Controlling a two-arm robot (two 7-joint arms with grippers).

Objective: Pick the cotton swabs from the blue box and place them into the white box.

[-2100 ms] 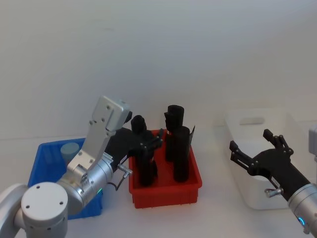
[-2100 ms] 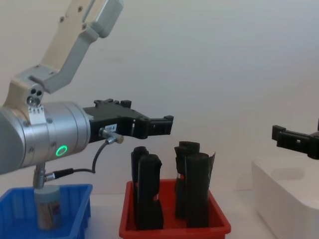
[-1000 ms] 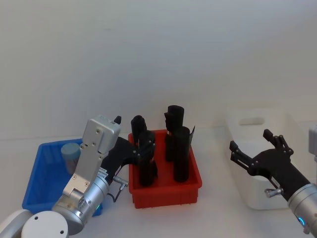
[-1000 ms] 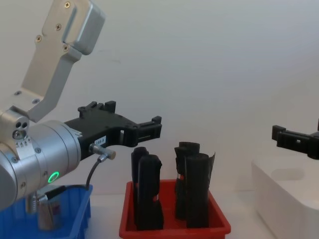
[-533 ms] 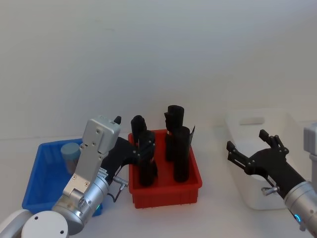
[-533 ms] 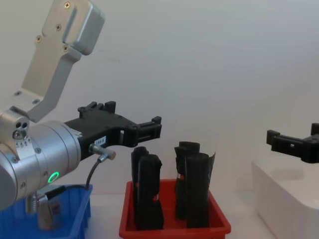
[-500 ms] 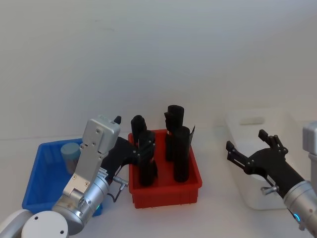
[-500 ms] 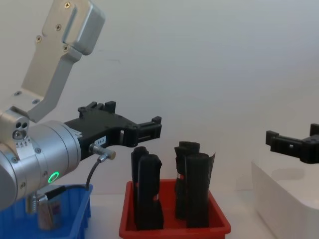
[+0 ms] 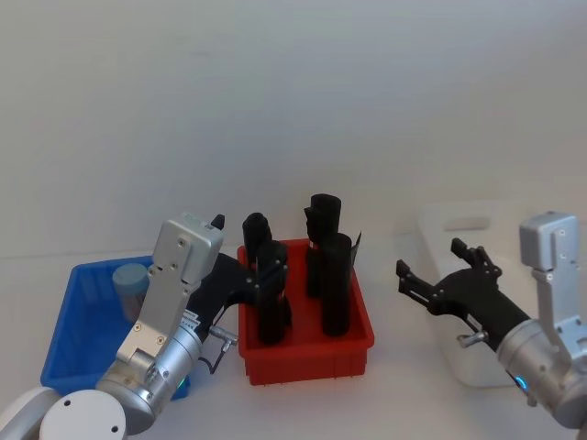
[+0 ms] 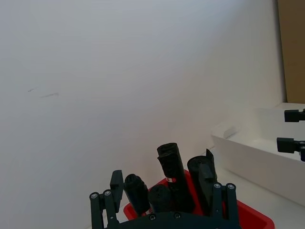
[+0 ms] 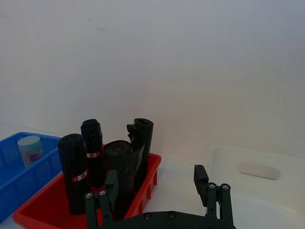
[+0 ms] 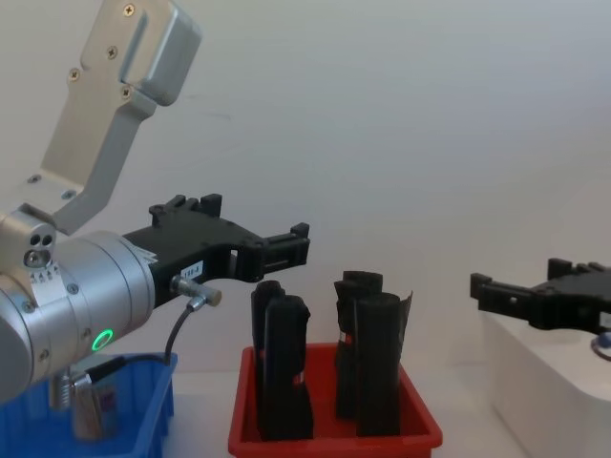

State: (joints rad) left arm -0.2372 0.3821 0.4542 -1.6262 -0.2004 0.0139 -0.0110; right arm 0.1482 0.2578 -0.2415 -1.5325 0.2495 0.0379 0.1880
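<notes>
One tub of cotton swabs (image 9: 131, 286) with a pale blue cap stands at the back of the blue box (image 9: 81, 332) at the left; the right wrist view also has the tub (image 11: 29, 149) and the blue box (image 11: 13, 177). The white box (image 9: 477, 231) sits at the right. My left gripper (image 12: 286, 246) hangs open and empty in the air between the blue box and the red tray, above the height of the rolls. My right gripper (image 9: 429, 258) is open and empty, held off the table just left of the white box.
A red tray (image 9: 307, 346) in the middle holds several tall black rolls (image 9: 336, 280), standing upright between the two boxes. My left arm's metal body (image 12: 76, 296) partly covers the tub in the chest view. A plain white wall is behind.
My right gripper has moved left, from over the white box toward the red tray. My left arm drew back two seconds ago and has been still since.
</notes>
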